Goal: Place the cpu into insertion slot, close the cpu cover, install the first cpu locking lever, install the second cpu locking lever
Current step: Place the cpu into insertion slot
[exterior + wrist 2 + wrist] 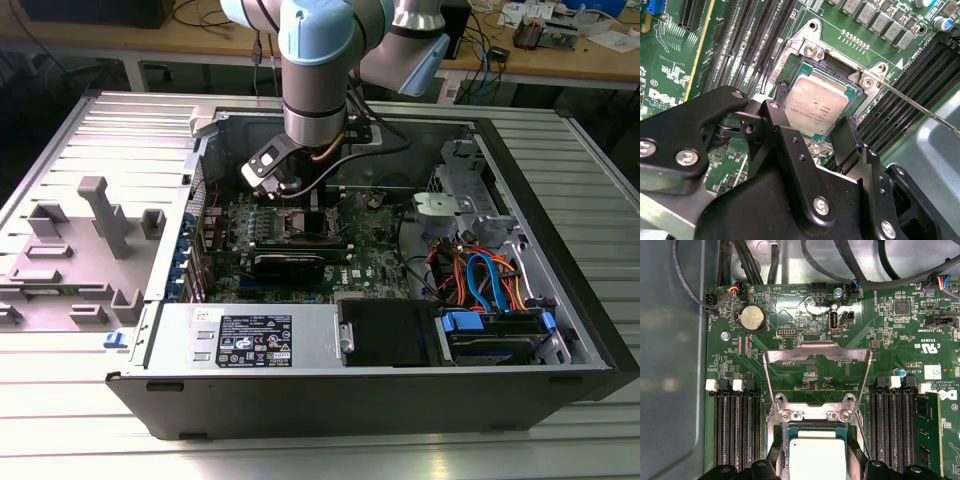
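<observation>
Tool: smooth black tool [808, 114], fingers apart, one on each side of the chip; cannot tell if they touch it.
Chip: flat square silver-grey cpu [815, 105] with a dull top, lying in the square dark-edged insertion slot [830, 70] between the fingers.
Cover: thin shiny metal cpu cover [817, 351], swung open past the tool's tips.
Room: long black ribbed slots [735, 425] crowd both sides of the tool.
</observation>
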`<act>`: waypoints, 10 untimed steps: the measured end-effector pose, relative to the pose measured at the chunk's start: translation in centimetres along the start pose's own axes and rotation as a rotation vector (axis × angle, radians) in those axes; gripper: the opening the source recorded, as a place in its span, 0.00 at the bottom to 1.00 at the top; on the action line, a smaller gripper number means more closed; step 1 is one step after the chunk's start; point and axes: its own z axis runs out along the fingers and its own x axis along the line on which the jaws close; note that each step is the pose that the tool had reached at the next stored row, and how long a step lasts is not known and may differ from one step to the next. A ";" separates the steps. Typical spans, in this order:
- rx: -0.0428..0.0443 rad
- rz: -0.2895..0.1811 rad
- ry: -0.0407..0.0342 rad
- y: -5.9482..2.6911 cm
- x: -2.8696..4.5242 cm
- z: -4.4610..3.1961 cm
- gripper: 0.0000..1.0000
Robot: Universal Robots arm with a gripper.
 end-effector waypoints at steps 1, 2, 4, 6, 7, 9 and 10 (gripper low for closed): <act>0.0000 0.000 -0.0001 0.00 0.00 0.00 0.62; 0.0000 0.000 0.0000 0.00 0.00 0.00 0.62; -0.0001 0.003 -0.0002 0.00 0.00 0.00 0.62; -0.0001 0.004 -0.0002 0.00 0.00 0.00 0.62; -0.0001 0.004 -0.0002 0.01 0.00 0.00 0.62; -0.0001 0.004 -0.0002 0.01 0.00 0.00 0.62; -0.0001 0.004 -0.0002 0.02 0.02 0.01 0.62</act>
